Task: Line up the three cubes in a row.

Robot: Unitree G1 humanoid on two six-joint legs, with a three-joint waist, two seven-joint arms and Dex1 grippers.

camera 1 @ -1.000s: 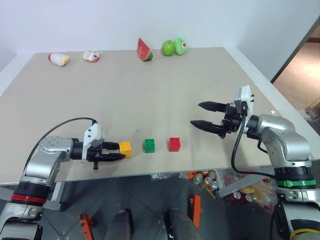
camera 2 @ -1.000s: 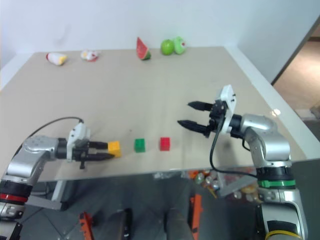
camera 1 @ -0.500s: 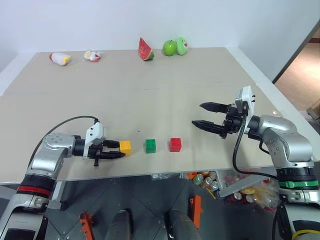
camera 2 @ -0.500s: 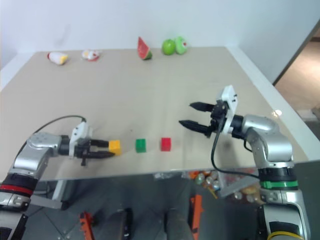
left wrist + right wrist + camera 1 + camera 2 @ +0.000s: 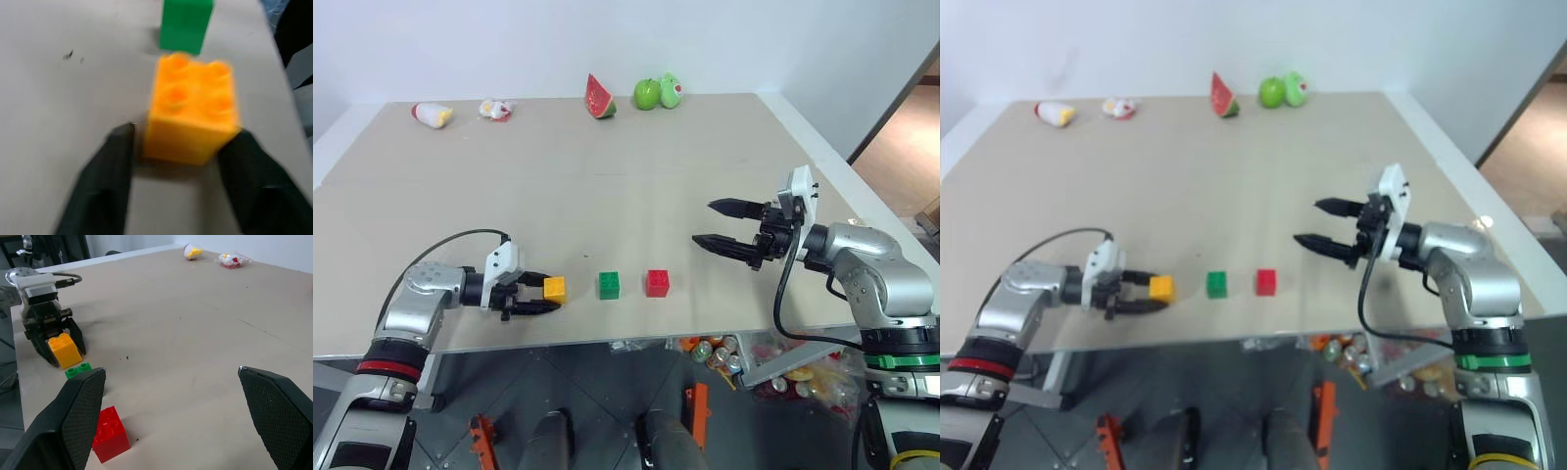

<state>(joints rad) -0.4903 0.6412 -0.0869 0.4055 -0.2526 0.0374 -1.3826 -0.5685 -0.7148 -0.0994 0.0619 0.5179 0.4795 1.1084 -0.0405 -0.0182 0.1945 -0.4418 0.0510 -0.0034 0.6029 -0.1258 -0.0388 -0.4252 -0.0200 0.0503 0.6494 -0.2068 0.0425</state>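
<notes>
Three cubes sit near the front edge of the tabletop [image 5: 636, 196], in a row running left to right: yellow cube [image 5: 554, 289], green cube [image 5: 608, 285], red cube [image 5: 657, 283]. The gaps look roughly even, and the three lie close to one straight line.

Left hand [image 5: 536, 294]: low over the tabletop, pointing right along the row, with the yellow cube between its two fingertips. In the left wrist view the fingers [image 5: 105, 171] stand apart, one on each side of the cube; a slight gap seems to show at either side, so the hold appears released or nearly so. This is the nearer hand to the row; the cube lies straight ahead of it.

Yellow cube: orange-yellow plastic, studs up, resting flat, square to the green cube beyond it.

Right hand [image 5: 724, 224]: raised, well apart from the red cube, fingers spread wide, holding nothing.

Judgement: the row looks all but complete; the likely remaining move is to draw the left hand straight back without nudging the yellow cube.
</notes>
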